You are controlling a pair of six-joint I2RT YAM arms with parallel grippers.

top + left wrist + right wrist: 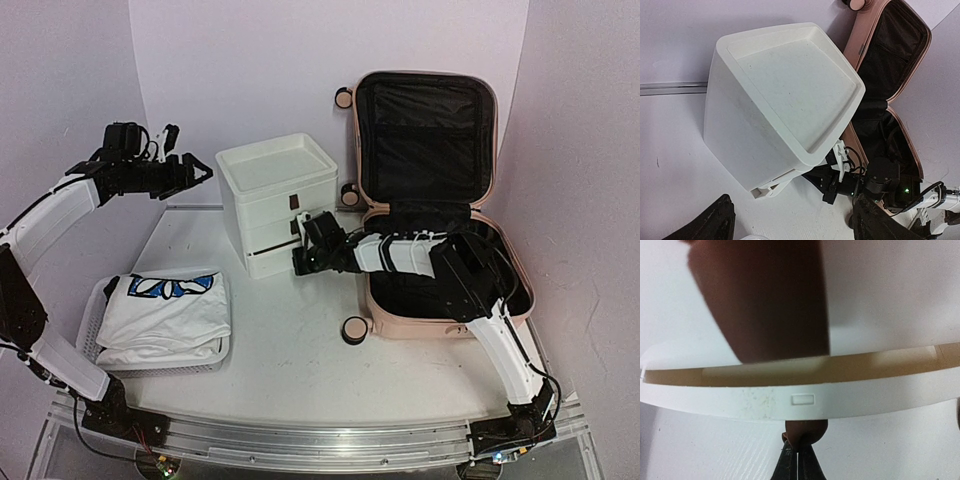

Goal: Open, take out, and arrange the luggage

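The pale pink suitcase (440, 325) lies open at the right, with its lid (425, 130) upright against the back wall and black lining showing. It also shows in the left wrist view (890, 55). My right gripper (300, 252) reaches left across the suitcase to the white drawer unit (275, 190). In the right wrist view the gripper (798, 452) is shut on the small brown handle (806, 432) of a low drawer (800, 400), which stands slightly out. My left gripper (192, 172) hovers high at the left, open and empty (792, 200), looking down on the drawer unit (785, 95).
A white mesh basket (92, 325) at the front left holds a folded white shirt (165, 310) with a blue print. A suitcase wheel (354, 330) sits at the case's front left corner. The walls close in behind and on both sides.
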